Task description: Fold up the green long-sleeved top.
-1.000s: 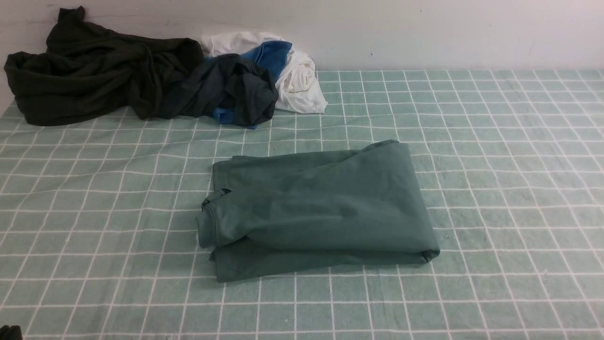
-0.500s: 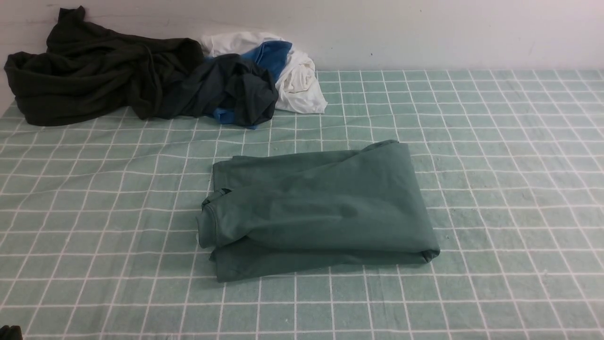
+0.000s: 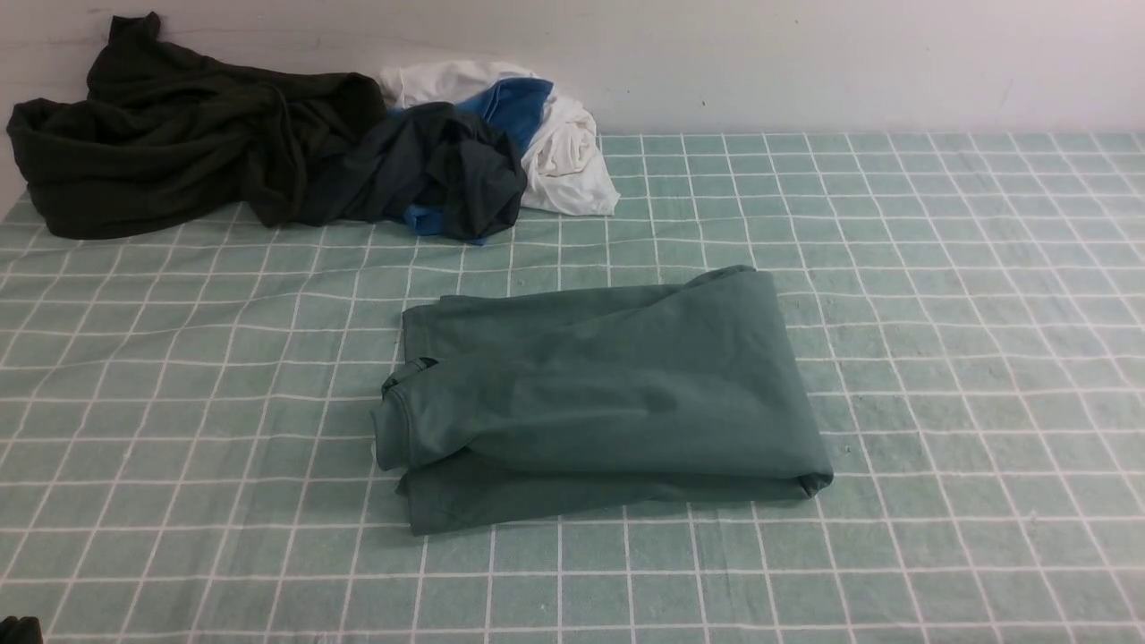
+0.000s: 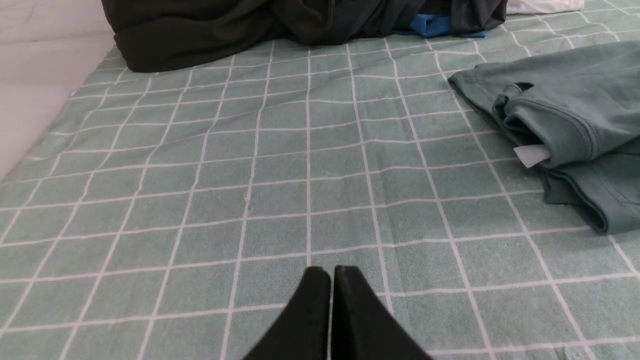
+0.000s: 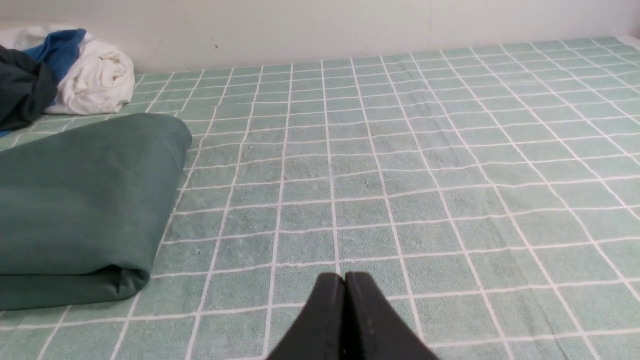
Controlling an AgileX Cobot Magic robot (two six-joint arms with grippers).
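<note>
Honestly, both grippers are doing nothing right now. The left gripper [image 4: 331, 272] has its black fingers pressed flat together with nothing between them, hanging over bare checked cloth, well apart from the shirt. Same story with the right gripper [image 5: 344, 279]: tips closed against each other, empty, over the open grid off to the shirt's other side.

Moving out from there, the green long-sleeved top [image 3: 599, 398] sits in the middle of the green checked tablecloth [image 3: 939, 358], already doubled up into a thick, roughly rectangular bundle. From the left wrist view you can see the ribbed edge and a small white tag [image 4: 531, 154] poking out of the layers at that end. The top layer lies a bit askew, so the lower layer peeks out at the near edge.

Back by the wall there's a heap: a very dark garment [image 3: 179, 134], a slate-grey one with blue bits [image 3: 438, 170] and a white piece [image 3: 564, 148], none of it touching the top.

My read is that the folding is basically done and the arms are parked. If anything's left, it'd be squaring up that uneven edge, which would mean opening the fingers first and coming in low at a corner.
</note>
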